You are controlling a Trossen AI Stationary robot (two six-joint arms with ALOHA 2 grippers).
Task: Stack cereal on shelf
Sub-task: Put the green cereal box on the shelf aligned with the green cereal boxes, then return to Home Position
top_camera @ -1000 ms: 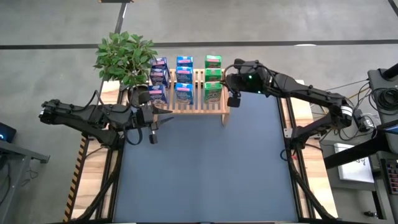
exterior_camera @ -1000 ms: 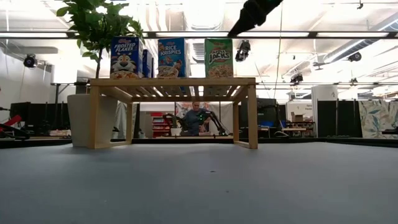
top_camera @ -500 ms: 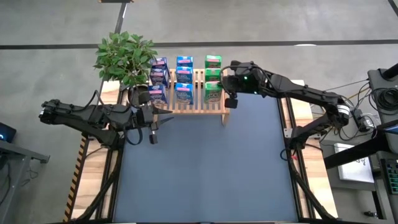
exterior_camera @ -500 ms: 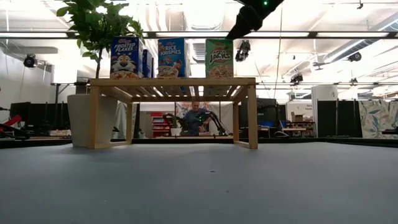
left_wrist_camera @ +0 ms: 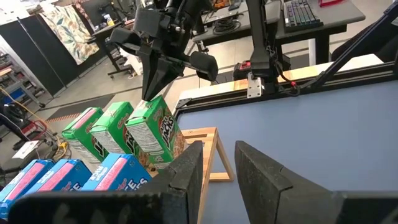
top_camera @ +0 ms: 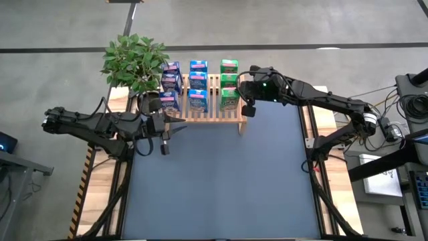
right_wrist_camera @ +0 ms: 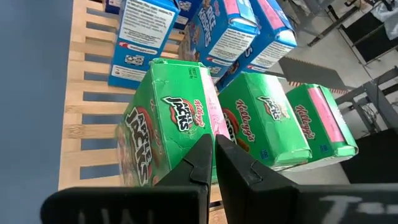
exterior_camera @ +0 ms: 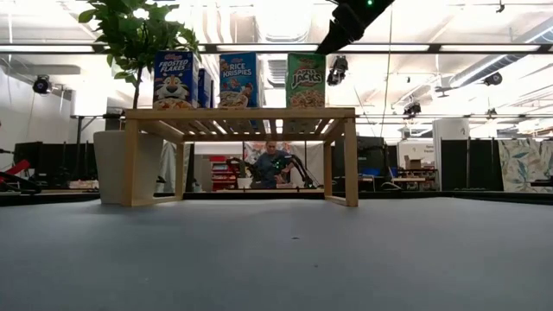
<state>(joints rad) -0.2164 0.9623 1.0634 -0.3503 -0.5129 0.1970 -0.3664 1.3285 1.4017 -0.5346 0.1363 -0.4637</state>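
The right end effector (top_camera: 246, 107) hangs with its fingers pressed together and holding nothing, tips just above the top edge of the front green cereal box (right_wrist_camera: 171, 127), which stands upright at the near corner of the shelf (top_camera: 235, 119). Behind that box, away from the end effector, two more green cereal boxes (right_wrist_camera: 283, 124) stand in a row, and beside them are rows of blue cereal boxes (top_camera: 197, 84); all nine appear to be on the slatted top already, so the step in hand looks like a closed-finger nudge to square the front box rather than a pick. To do it well, I would keep the tips closed and bring them to the box's upper edge gently, pushing back toward the two boxes behind it rather than sideways. The box is tall and light on open slats and close to the shelf's edge, so a push high up could tip it off toward the surface (top_camera: 221, 181); contact lower on the face would be safer. The left end effector (top_camera: 164, 137) waits beyond the shelf's other end, over the surface, its fingers (left_wrist_camera: 186, 171) narrowly parted and empty. A potted plant (top_camera: 134, 59) stands behind the far corner, clear of the work.
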